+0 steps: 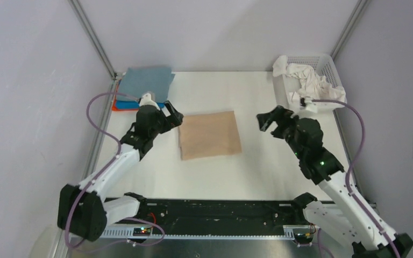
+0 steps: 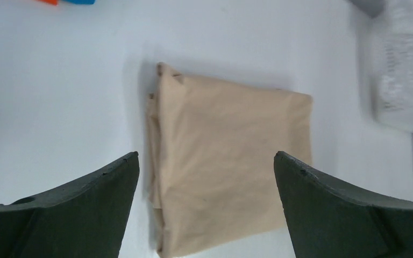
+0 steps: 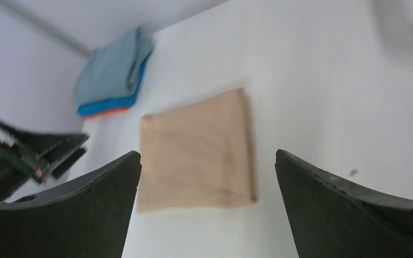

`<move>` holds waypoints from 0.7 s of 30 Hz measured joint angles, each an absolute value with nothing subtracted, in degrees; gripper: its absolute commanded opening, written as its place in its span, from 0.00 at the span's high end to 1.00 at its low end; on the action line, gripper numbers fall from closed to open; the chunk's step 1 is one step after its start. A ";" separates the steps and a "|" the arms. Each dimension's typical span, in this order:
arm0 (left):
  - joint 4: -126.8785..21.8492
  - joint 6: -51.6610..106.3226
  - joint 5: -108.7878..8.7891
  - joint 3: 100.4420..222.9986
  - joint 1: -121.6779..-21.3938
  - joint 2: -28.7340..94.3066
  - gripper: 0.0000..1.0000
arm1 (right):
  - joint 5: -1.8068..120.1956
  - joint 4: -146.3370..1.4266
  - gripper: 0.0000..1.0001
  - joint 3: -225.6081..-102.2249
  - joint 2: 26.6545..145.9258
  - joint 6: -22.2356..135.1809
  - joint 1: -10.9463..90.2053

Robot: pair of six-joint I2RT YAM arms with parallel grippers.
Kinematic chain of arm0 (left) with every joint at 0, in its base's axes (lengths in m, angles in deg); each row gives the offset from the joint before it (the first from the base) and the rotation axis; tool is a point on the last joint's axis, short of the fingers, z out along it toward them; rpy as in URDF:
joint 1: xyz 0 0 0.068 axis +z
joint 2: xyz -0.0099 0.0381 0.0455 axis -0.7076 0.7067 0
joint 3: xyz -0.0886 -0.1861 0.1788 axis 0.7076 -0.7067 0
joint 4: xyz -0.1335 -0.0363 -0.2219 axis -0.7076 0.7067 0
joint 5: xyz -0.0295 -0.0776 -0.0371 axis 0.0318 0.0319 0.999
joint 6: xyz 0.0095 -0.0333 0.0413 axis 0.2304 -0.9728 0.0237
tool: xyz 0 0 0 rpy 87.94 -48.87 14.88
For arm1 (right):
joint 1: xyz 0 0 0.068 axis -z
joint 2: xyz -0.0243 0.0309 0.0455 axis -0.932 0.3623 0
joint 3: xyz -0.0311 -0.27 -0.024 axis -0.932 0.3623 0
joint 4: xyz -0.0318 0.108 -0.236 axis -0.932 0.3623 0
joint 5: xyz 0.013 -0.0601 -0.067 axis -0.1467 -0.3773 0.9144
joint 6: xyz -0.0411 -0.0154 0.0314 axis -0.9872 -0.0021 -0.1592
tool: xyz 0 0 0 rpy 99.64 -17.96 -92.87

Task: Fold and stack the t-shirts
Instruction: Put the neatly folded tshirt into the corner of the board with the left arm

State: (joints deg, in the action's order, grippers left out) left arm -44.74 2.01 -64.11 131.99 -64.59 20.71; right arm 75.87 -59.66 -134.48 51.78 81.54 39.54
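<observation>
A folded tan t-shirt (image 1: 209, 135) lies flat in the middle of the table; it also shows in the left wrist view (image 2: 228, 161) and the right wrist view (image 3: 196, 153). A stack of folded shirts sits at the back left, a grey-blue shirt (image 1: 148, 83) on top of a bright blue and an orange one (image 1: 119, 106); the stack also shows in the right wrist view (image 3: 113, 72). White shirts (image 1: 312, 80) lie crumpled in the basket. My left gripper (image 1: 173, 115) is open and empty just left of the tan shirt. My right gripper (image 1: 265, 121) is open and empty to its right.
A white plastic mesh basket (image 1: 330, 67) stands at the back right corner, beside my right arm. Grey walls and metal frame posts close in the table at the back and both sides.
</observation>
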 measured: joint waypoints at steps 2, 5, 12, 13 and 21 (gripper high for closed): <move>-44.76 2.57 -64.09 132.75 -63.28 24.38 0.00 | 79.20 -58.20 0.01 -132.71 48.45 83.00 42.28; -43.73 3.21 -64.06 133.41 -62.47 31.22 0.00 | 82.85 -54.50 0.00 -130.39 47.62 84.18 44.59; -42.07 3.40 -61.11 136.69 -62.88 43.99 0.12 | 85.97 -48.43 0.01 -129.30 49.79 84.42 45.01; -42.05 3.36 -61.07 137.30 -63.17 45.50 0.18 | 86.15 -48.10 0.01 -129.30 49.92 84.40 45.07; -37.92 3.29 -67.67 144.14 -71.34 55.40 0.33 | 88.35 -46.75 0.01 -129.30 50.92 83.96 45.56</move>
